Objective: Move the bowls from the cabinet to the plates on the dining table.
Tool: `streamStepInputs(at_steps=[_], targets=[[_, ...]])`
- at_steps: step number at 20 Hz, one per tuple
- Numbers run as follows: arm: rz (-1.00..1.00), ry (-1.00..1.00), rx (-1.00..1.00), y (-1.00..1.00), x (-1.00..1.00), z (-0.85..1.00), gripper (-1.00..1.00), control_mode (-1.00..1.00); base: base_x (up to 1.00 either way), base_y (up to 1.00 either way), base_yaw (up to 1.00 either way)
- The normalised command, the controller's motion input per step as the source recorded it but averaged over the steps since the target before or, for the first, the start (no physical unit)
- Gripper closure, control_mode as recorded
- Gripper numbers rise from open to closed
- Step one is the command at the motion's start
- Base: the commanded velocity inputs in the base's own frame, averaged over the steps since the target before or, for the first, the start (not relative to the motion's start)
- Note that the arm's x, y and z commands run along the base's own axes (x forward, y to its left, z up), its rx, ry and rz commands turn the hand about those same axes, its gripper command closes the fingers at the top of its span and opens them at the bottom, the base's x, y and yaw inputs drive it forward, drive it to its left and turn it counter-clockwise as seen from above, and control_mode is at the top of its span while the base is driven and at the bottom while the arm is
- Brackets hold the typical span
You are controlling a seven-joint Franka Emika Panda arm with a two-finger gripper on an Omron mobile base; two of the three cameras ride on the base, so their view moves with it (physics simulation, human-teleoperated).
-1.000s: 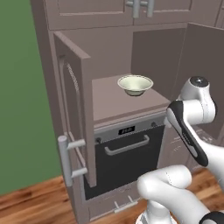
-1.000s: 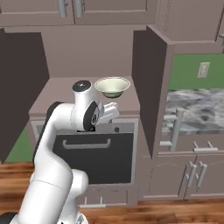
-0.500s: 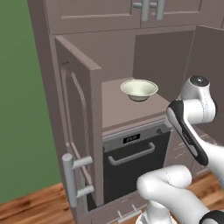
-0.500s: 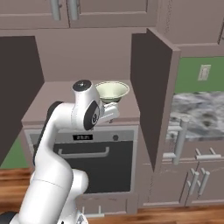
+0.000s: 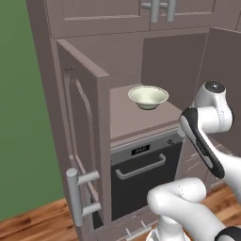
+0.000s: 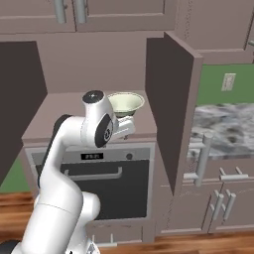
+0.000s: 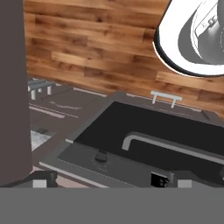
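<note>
Here, cream-green bowl point(image 5: 148, 97) on open cabinet point(image 5: 84, 136) shelf, above oven point(image 5: 143, 174)

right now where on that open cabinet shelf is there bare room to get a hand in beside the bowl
The shelf is bare left of the bowl, up to the open left door, and in front of it to the edge above the oven. The right side is tighter: the arm stands there by the right door.

White glossy arm point(image 5: 207, 136) w/ rounded segments, dark grey joint bands, round grey cap
</note>
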Motion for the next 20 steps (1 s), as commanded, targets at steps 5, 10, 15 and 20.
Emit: streamStepInputs(at_steps=[5,10,15,20], targets=[[0.00,0.00,0.00,0.00,0.00,0.00,-1.00,1.00,0.37,0.00,-0.06],[0.00,0.00,0.00,0.00,0.00,0.00,-1.00,1.00,0.35,0.00,-0.07],[0.00,0.00,0.00,0.00,0.00,0.00,-1.00,1.00,0.19,0.00,-0.06],[-0.03,0.00,-0.05,0.01,0.02,-0.01,-1.00,-1.00,0.03,0.01,-0.02]])
